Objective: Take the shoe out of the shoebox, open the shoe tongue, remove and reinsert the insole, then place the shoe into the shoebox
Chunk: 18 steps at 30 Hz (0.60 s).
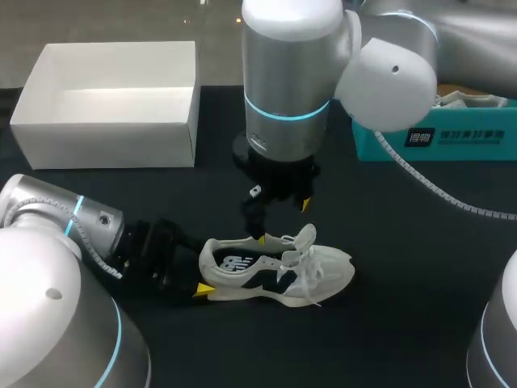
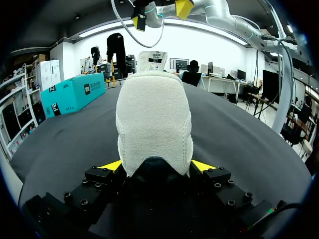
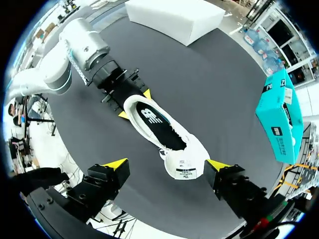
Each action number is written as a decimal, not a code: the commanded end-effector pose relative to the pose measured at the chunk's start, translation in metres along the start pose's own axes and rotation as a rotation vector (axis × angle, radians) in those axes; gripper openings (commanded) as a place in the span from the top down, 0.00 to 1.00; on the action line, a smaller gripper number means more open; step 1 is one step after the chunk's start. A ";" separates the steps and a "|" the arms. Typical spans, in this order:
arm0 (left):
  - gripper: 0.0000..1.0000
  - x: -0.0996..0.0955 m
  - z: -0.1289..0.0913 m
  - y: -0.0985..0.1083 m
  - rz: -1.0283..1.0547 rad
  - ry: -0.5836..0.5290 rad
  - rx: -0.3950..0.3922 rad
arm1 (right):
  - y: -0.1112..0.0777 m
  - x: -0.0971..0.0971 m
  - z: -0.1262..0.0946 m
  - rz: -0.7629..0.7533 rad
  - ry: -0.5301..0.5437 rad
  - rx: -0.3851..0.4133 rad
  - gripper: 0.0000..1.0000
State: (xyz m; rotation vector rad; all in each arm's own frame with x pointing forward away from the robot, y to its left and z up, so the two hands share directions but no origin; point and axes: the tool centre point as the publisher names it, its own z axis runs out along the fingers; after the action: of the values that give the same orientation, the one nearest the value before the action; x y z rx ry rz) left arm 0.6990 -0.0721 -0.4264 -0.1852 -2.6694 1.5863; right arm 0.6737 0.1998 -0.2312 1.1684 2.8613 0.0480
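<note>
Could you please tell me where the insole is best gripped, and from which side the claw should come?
Probably its heel end, from straight above. The shoe stands on its sole, the tongue is pulled forward, and the insole lies bare in the opening; its toe end is hidden. The open right claw hangs overhead, and the left claw clamps the heel.
</note>
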 end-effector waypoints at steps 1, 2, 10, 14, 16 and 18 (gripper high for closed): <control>1.00 0.005 0.008 0.006 0.000 -0.001 -0.003 | 0.001 -0.001 0.001 -0.192 0.006 -0.001 0.00; 1.00 0.005 0.008 0.006 0.000 -0.001 -0.003 | 0.001 -0.001 0.001 -0.192 0.006 -0.001 0.00; 1.00 0.005 0.008 0.006 0.000 -0.001 -0.003 | 0.000 -0.014 0.003 -0.423 0.045 -0.105 0.00; 1.00 0.005 0.008 0.006 0.000 -0.001 -0.003 | 0.000 -0.018 0.001 -0.509 0.086 -0.099 0.00; 1.00 0.005 0.008 0.006 0.000 -0.001 -0.003 | 0.002 -0.020 0.002 -0.550 0.118 -0.078 0.00; 1.00 0.005 0.008 0.006 0.000 -0.001 -0.003 | 0.004 -0.021 0.000 -0.510 0.138 -0.060 0.00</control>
State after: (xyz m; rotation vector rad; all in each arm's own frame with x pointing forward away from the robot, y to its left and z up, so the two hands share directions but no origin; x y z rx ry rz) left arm 0.6990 -0.0721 -0.4264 -0.1851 -2.6695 1.5863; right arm 0.6825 0.1930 -0.2296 0.3787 3.1181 0.1649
